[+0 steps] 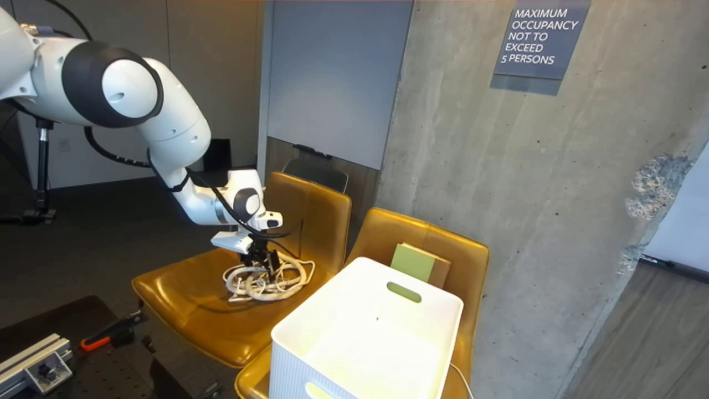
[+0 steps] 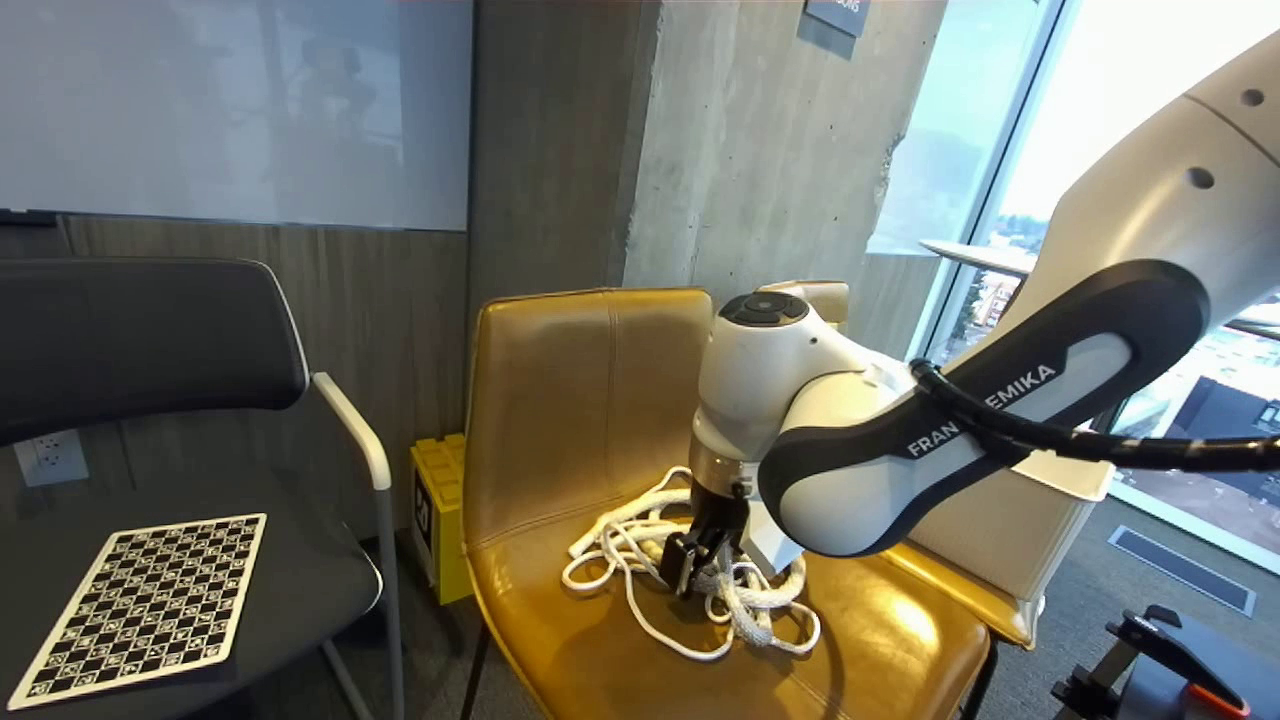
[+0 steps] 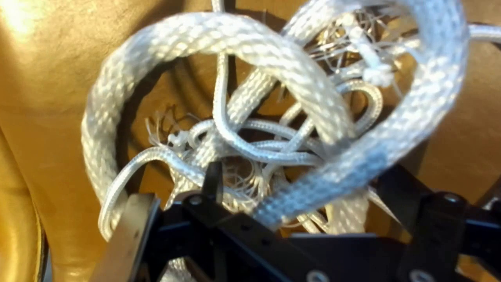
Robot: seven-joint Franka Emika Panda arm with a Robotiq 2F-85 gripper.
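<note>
A loose pile of white rope (image 1: 271,295) lies on the seat of a tan leather chair (image 1: 194,310). It mixes thick braided loops and thin cord with frayed ends; it also shows in an exterior view (image 2: 750,602) and in the wrist view (image 3: 235,33). My gripper (image 1: 268,266) points down into the pile, also seen in an exterior view (image 2: 695,562). In the wrist view the gripper (image 3: 305,182) has its black fingers wide apart. A thick rope strand crosses between them, with space around it. The fingertips' lowest parts are partly hidden by rope.
A white bin (image 1: 299,360) stands on a second tan chair (image 1: 471,266), with a green and brown book-like object (image 1: 415,263) behind it. A black chair holds a checkered board (image 2: 150,605). A yellow box (image 2: 445,520) stands between chairs. A dark table (image 1: 105,371) bears an orange-black clamp (image 1: 113,331).
</note>
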